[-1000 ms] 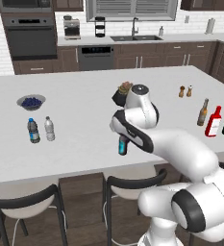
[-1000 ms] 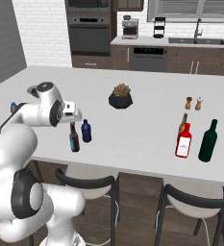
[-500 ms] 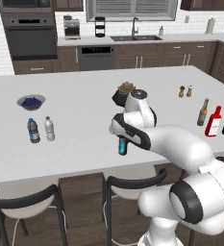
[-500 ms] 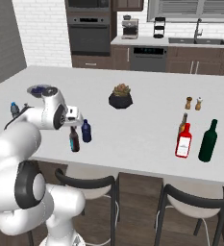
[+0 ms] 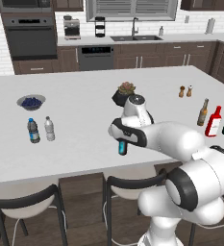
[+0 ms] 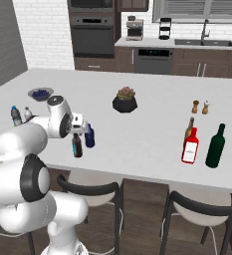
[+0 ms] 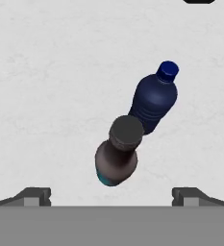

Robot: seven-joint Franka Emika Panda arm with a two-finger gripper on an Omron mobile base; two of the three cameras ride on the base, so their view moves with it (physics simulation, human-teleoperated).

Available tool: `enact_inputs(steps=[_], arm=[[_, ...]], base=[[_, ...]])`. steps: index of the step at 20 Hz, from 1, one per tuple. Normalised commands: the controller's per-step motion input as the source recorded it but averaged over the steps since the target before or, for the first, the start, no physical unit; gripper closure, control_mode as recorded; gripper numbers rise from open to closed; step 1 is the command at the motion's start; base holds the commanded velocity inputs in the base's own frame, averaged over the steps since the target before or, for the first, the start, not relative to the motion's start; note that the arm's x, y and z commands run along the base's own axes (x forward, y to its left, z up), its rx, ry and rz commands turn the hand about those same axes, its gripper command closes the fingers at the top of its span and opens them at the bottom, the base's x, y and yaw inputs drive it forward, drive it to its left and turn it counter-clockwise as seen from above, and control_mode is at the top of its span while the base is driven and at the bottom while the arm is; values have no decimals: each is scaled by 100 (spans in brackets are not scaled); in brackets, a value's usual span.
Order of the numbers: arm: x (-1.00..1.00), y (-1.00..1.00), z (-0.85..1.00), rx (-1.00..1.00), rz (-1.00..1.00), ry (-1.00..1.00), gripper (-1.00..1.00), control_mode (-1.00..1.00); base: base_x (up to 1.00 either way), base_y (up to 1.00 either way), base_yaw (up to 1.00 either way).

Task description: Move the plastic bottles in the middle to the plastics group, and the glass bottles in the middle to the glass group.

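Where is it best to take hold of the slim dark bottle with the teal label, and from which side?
Probably from straight above, closing on the neck just under the cap of the slim dark bottle. It stands upright below the open gripper. The navy bottle stands close beside it, so a low grasp from that side looks crowded.

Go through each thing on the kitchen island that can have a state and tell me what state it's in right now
Pincer: open, above the two middle bottles, holding nothing.
Slim dark bottle with teal label: upright, capped, ungripped.
Stout navy-blue plastic bottle: upright, capped, beside the dark one.
Red squarish glass bottle: upright, beside the glass group.
Big dark green bottle: upright.
Slim amber-brown bottle: upright.
Two small clear water bottles: upright, side by side.
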Motion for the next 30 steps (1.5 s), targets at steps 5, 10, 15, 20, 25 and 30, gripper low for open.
enact_inputs(steps=[5,10,15,20,25,30], arm=[[25,0,0,3,-6,0,-100,-100],[14,0,-11,0,-3,0,-100,-100],[4,0,-17,0,-2,0,-100,-100],[4,0,-5,0,-2,0,-100,-100],[9,0,0,0,-2,0,-100,-100],[3,0,-1,0,-1,0,-100,-100]], base=[[0,0,0],[0,0,0],[0,0,0],[0,0,0],[0,0,0],[0,0,0]])
